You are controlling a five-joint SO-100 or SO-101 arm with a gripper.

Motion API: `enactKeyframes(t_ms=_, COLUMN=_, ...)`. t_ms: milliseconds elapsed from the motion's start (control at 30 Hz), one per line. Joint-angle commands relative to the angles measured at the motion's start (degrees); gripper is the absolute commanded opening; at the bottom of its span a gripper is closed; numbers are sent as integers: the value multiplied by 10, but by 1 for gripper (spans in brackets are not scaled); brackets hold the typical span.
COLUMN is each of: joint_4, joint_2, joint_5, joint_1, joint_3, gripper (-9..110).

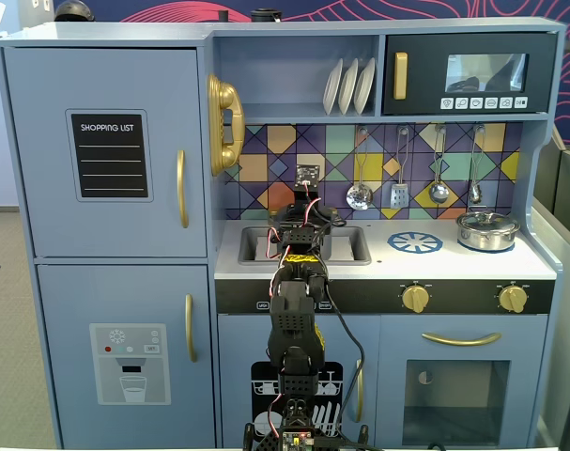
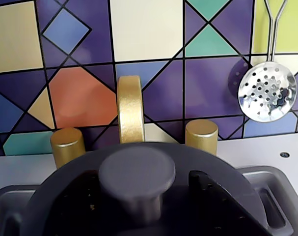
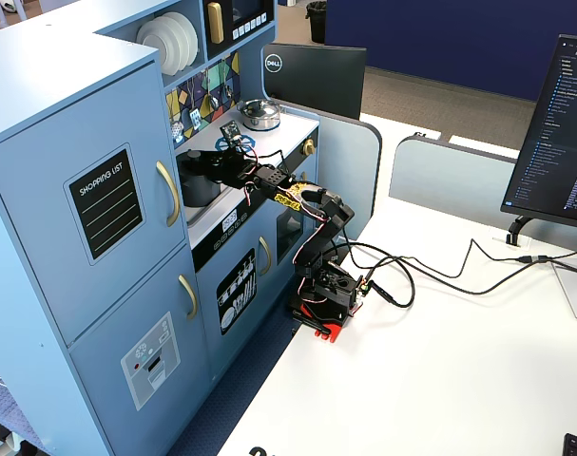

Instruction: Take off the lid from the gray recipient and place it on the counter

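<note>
Fixed view, front: the arm (image 1: 292, 310) reaches over the sink (image 1: 346, 246) at about 9 o'clock of the burner ring (image 1: 415, 242). The arm hides the gray pot and lid. The silver pot (image 1: 487, 230) sits at 3 o'clock of the ring.

Wrist view: the lid (image 2: 65, 196) fills the lower frame, its knob (image 2: 137, 173) centred, below the gold tap (image 2: 130, 108). Two dark fingers are visible, one either side of the knob; the gripper is open.

Fixed view, side: the gripper (image 3: 195, 163) sits over the pot (image 3: 199, 188) in the sink.

Risks: an off-centre closure slips off the knob; a tilted lift drags the pot; the lid may strike the tap.
</note>
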Motion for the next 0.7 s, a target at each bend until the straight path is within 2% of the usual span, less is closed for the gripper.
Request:
enactKeyframes(t_ms=0, joint_4=-21, joint_2=-7, joint_5=-4, joint_1=-11, joint_3=-45, gripper=6)
enactKeyframes(t_ms=33, joint_4=-21, joint_2=-8, joint_5=-11, joint_1=-13, joint_3=-44, gripper=0)
enactKeyframes(t_ms=400, joint_4=-27, joint_2=33, joint_5=-12, joint_1=-18, joint_3=-74, gripper=0)
enactKeyframes(t_ms=667, joint_4=6, joint_2=105, joint_5=0, joint_1=50, joint_3=-76, gripper=0)
